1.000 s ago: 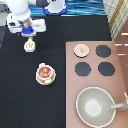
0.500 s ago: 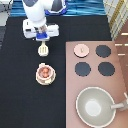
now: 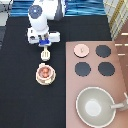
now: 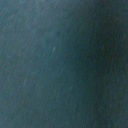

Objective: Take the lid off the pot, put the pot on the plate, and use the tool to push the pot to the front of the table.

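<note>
The pot (image 3: 45, 73), with its reddish-brown inside showing, sits uncovered on the cream plate (image 3: 45, 82) on the black table (image 3: 20, 95). Its lid (image 3: 81, 50) lies on the brown stove panel, at the exterior view's right of the pot. Just above the pot in that view, my gripper (image 3: 44, 44) is shut on the tool (image 3: 45, 53), a cream spatula whose head hangs down close to the pot's far rim. The wrist view gives only dark, featureless surface.
The brown stove panel (image 3: 120, 75) with several black burners (image 3: 103, 51) fills the exterior view's right. A large grey sink basin with a tap stands at its bottom right.
My gripper has carried the tool toward the exterior view's right and bottom, ending just above the pot. Pot, plate and lid have stayed put.
</note>
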You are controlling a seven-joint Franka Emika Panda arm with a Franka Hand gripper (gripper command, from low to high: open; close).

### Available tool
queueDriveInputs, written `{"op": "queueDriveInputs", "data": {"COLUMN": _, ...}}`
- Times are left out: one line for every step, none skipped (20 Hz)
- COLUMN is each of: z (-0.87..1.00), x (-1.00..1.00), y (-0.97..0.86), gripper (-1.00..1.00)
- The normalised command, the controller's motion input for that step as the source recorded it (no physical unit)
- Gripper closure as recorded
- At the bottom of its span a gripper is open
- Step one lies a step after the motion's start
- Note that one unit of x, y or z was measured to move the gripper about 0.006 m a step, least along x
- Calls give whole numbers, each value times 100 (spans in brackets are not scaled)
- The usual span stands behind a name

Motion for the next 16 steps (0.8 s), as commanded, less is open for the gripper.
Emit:
{"op": "queueDriveInputs", "data": {"z": 18, "x": 100, "y": 0, "gripper": 100}}
{"op": "queueDriveInputs", "data": {"z": 22, "x": 100, "y": 0, "gripper": 100}}
{"op": "queueDriveInputs", "data": {"z": 25, "x": 100, "y": 0, "gripper": 100}}
{"op": "queueDriveInputs", "data": {"z": 27, "x": 100, "y": 0, "gripper": 100}}
{"op": "queueDriveInputs", "data": {"z": 28, "x": 100, "y": 0, "gripper": 100}}
{"op": "queueDriveInputs", "data": {"z": 33, "x": 100, "y": 0, "gripper": 100}}
{"op": "queueDriveInputs", "data": {"z": 36, "x": 100, "y": 0, "gripper": 100}}
{"op": "queueDriveInputs", "data": {"z": 44, "x": 100, "y": 0, "gripper": 100}}
{"op": "queueDriveInputs", "data": {"z": 42, "x": 100, "y": 0, "gripper": 100}}
{"op": "queueDriveInputs", "data": {"z": 42, "x": 100, "y": 0, "gripper": 100}}
{"op": "queueDriveInputs", "data": {"z": 41, "x": 100, "y": 0, "gripper": 100}}
{"op": "queueDriveInputs", "data": {"z": 38, "x": 100, "y": 0, "gripper": 100}}
{"op": "queueDriveInputs", "data": {"z": 27, "x": 100, "y": 1, "gripper": 100}}
{"op": "queueDriveInputs", "data": {"z": 21, "x": 92, "y": 11, "gripper": 100}}
{"op": "queueDriveInputs", "data": {"z": 32, "x": 71, "y": 31, "gripper": 100}}
{"op": "queueDriveInputs", "data": {"z": 34, "x": 66, "y": 33, "gripper": 100}}
